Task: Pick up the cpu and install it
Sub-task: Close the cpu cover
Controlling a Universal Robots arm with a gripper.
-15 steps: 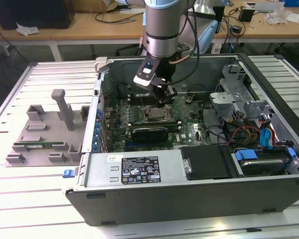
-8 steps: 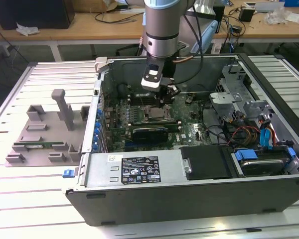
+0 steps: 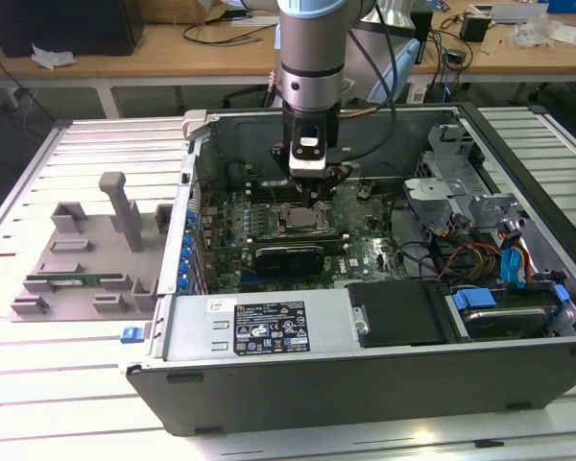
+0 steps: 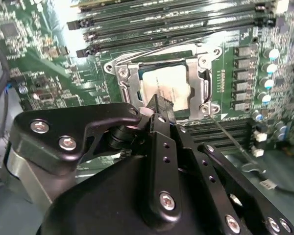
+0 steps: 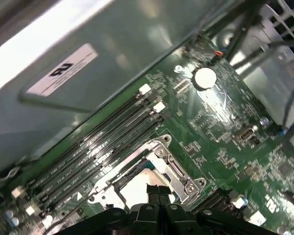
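Observation:
The cpu (image 4: 170, 87) is a small silver-grey square lying flat inside the open socket frame (image 4: 122, 81) on the green motherboard. In the first wrist view the cpu (image 5: 136, 188) shows as a pale patch inside the metal socket frame (image 5: 179, 171). My gripper (image 4: 158, 104) hangs just over the cpu's near edge, and its two dark fingertips (image 5: 152, 190) are pressed together with nothing between them. In the exterior view the gripper (image 3: 313, 189) points straight down into the open computer case, just above the socket and cpu (image 3: 298, 224).
Rows of memory slots (image 4: 152, 24) run beside the socket. A metal case wall (image 5: 88, 63) stands close by. Drive cage and cables (image 3: 480, 240) fill the case at the exterior view's right. A grey parts fixture (image 3: 86, 250) lies outside the case at the left.

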